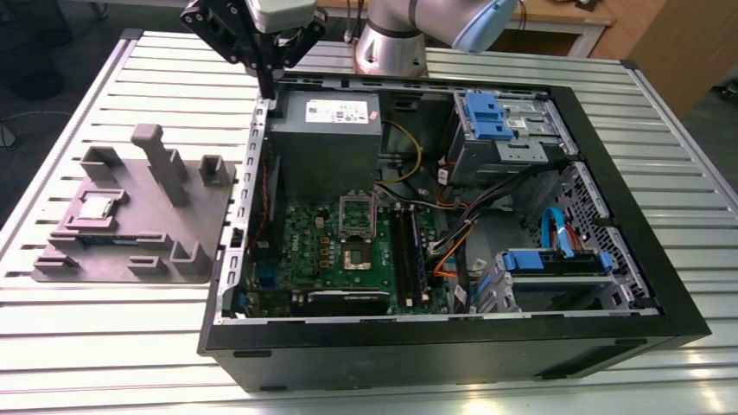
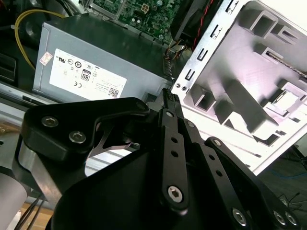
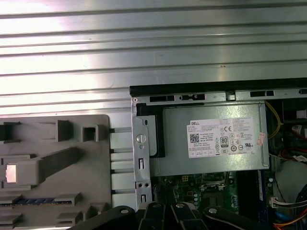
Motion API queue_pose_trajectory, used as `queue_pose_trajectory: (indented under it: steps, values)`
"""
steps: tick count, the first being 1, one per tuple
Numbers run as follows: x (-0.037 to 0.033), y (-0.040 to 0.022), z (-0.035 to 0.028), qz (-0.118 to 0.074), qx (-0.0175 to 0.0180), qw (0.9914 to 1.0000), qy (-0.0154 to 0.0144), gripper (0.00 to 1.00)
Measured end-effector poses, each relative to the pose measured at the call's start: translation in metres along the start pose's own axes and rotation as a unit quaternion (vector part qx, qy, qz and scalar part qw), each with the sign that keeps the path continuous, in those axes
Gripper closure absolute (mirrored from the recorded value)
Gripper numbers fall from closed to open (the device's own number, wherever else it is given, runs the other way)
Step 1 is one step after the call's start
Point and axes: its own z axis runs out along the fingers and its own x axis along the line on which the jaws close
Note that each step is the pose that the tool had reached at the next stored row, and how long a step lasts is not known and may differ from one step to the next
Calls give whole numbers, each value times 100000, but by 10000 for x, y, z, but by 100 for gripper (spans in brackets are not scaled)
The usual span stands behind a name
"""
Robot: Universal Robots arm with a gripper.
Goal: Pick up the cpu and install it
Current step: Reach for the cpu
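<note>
The cpu is a small silver square lying flat in a recess of the grey plastic tray, on the exterior view's left. It also shows in the first wrist view and the second wrist view. My gripper hangs right at the back left corner of the open computer case, well away from the cpu. Its black fingers are shut together with nothing between them. The dark socket with a metal frame sits on the green motherboard inside the case.
A grey power supply lies under the gripper inside the case. Blue drive bays, cables and memory slots crowd the case's right half. Upright blocks rise from the tray. The table is ribbed metal.
</note>
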Motion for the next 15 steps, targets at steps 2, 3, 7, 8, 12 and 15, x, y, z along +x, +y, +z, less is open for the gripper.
queue_pose_trajectory:
  steps: [2,3,7,8,12,15]
  values:
    - [5,0,1,2,-4,100000,1,90]
    - [7,-1,1,3,0,100000,9,90]
    - [14,-1,3,2,2,100000,32,90]
    - [15,-1,4,2,2,100000,37,90]
    - [25,-2,6,5,2,100000,50,90]
    - [31,-2,7,4,7,100000,68,90]
